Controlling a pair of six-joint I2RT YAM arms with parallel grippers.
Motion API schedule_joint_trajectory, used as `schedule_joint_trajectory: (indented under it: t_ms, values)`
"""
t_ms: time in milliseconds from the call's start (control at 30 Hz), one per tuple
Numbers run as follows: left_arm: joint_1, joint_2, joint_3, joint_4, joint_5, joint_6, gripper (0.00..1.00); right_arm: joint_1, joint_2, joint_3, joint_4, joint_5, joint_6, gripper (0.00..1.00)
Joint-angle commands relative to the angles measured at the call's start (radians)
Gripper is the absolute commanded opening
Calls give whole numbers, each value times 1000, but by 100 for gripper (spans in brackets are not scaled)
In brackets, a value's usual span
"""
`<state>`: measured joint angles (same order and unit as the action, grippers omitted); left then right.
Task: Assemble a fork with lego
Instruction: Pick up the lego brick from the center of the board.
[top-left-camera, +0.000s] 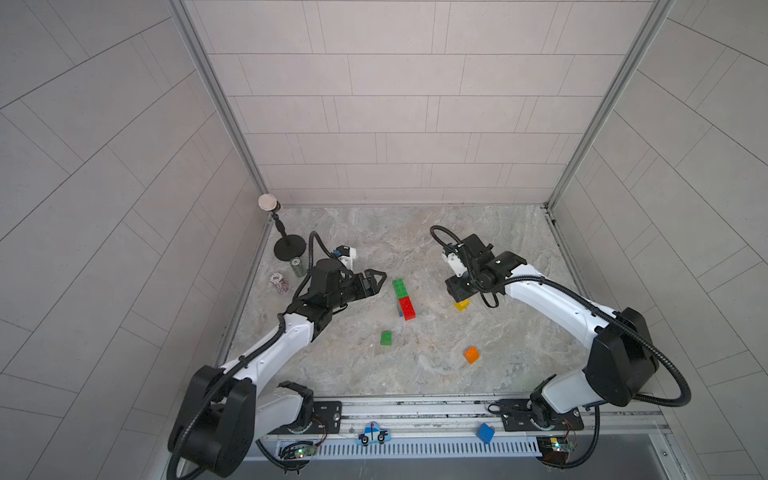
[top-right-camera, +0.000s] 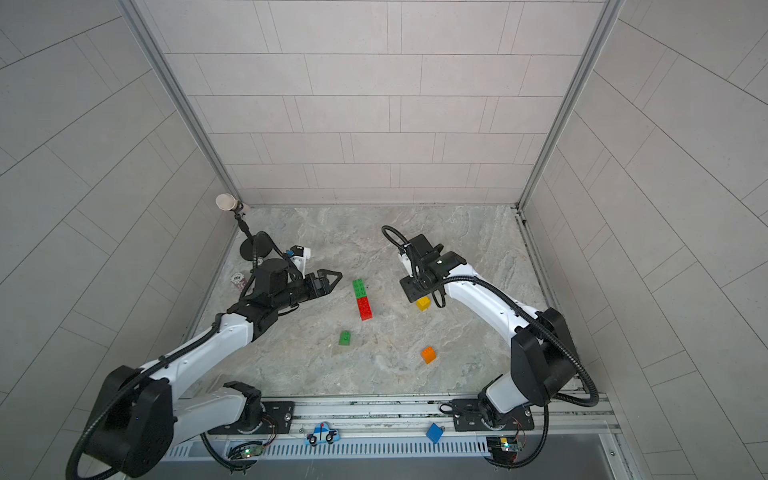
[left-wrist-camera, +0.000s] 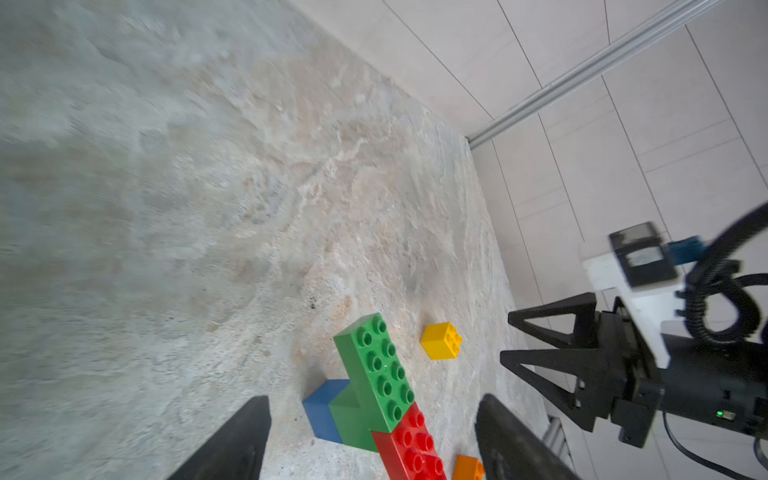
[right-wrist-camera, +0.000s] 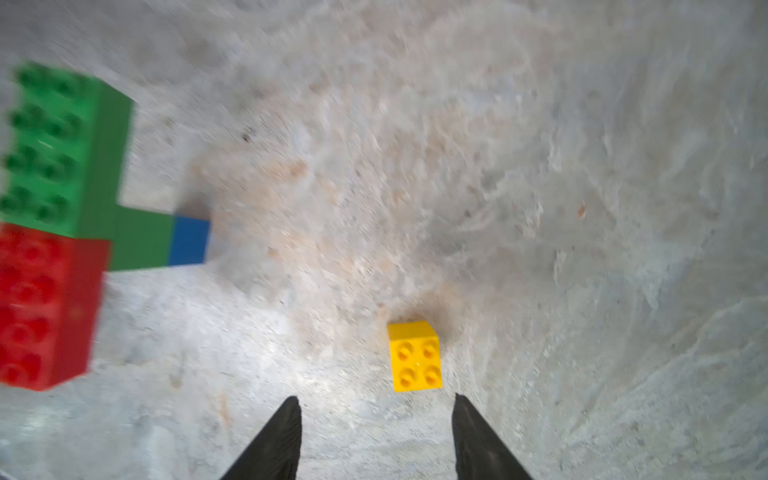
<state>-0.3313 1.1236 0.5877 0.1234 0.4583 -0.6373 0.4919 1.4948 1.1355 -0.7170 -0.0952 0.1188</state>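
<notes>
The part-built fork (top-left-camera: 403, 299) stands mid-table: a long green brick (left-wrist-camera: 380, 365) and a long red brick (left-wrist-camera: 411, 449) lie end to end, studs up, on a small green brick over a blue one (left-wrist-camera: 322, 411). Loose on the table are a yellow brick (right-wrist-camera: 415, 357), a small green brick (top-left-camera: 386, 338) and an orange brick (top-left-camera: 471, 354). My left gripper (top-left-camera: 376, 280) is open just left of the fork, holding nothing. Close over the yellow brick (top-left-camera: 462, 306) hangs my right gripper (right-wrist-camera: 376, 398), open and empty, fingertips just short of it.
A black stand with a round head (top-left-camera: 268, 203) and two chip stacks (top-left-camera: 279, 283) sit in the far left corner. A blue car cutout (top-left-camera: 372, 434) and a plain blue block (top-left-camera: 485, 433) rest on the front rail. Tiled walls enclose three sides.
</notes>
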Motion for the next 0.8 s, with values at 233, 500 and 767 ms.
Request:
schedule_joint_trajectory:
  t_ms: [233, 500, 767]
  values:
    - [-165, -109, -19, -159, -114, 116, 83, -91, 75, -9, -24, -106, -99, 75]
    - [-251, -80, -37, -67, -107, 107, 79, -91, 199, 61, -42, -67, -166, 72]
    - [-259, -58, -35, -59, -99, 108, 76, -92, 278, 88, -58, -45, -198, 63]
